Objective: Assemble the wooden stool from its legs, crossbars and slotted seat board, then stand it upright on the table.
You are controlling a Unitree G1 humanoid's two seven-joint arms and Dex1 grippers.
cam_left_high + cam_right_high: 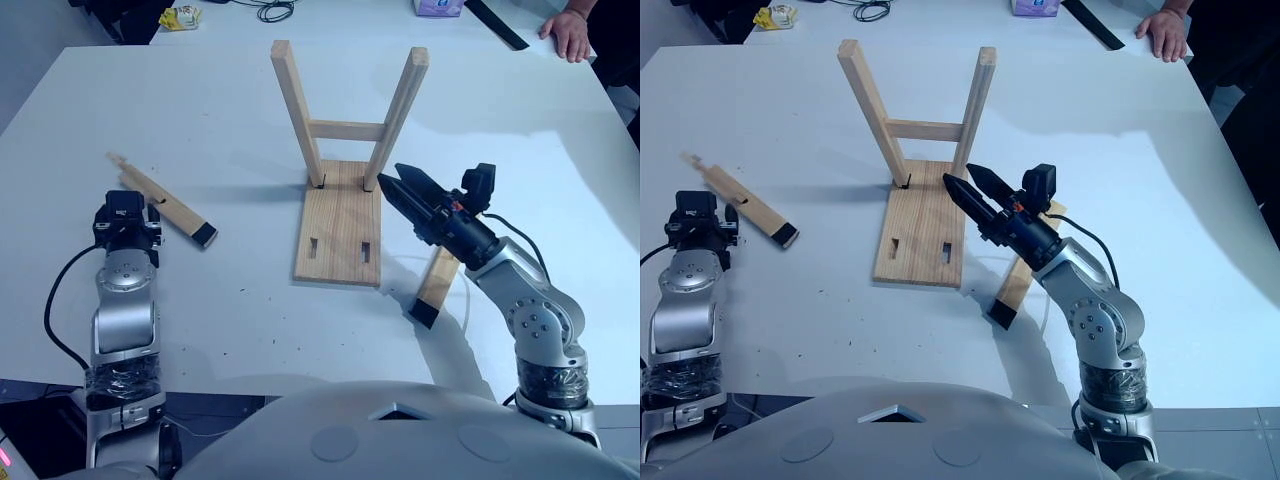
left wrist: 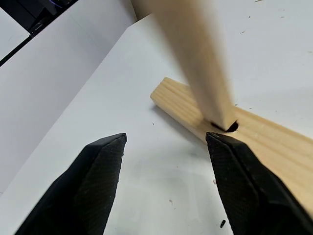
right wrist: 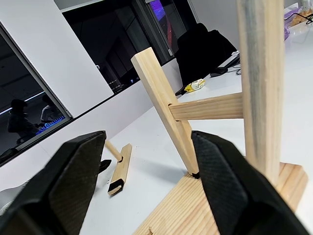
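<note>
The slotted seat board (image 1: 338,230) lies flat mid-table. Two legs joined by a crossbar (image 1: 347,130) stand upright in its far slots, and the two near slots are bare. My right gripper (image 1: 392,177) is open, just right of the right-hand leg's base (image 1: 375,180), pointing at the frame (image 3: 171,127). A loose leg with a black foot (image 1: 435,288) lies under that arm. At the left, another loose leg with a thin bar joined to it (image 1: 170,210) lies flat. My left gripper (image 2: 166,138) hangs open just beside it, holding nothing.
A person's hand (image 1: 570,35) rests at the table's far right edge. A yellow packet (image 1: 182,15), a small box (image 1: 437,7) and a black strap (image 1: 495,22) lie along the far edge. White tabletop (image 1: 230,300) stretches between the arms.
</note>
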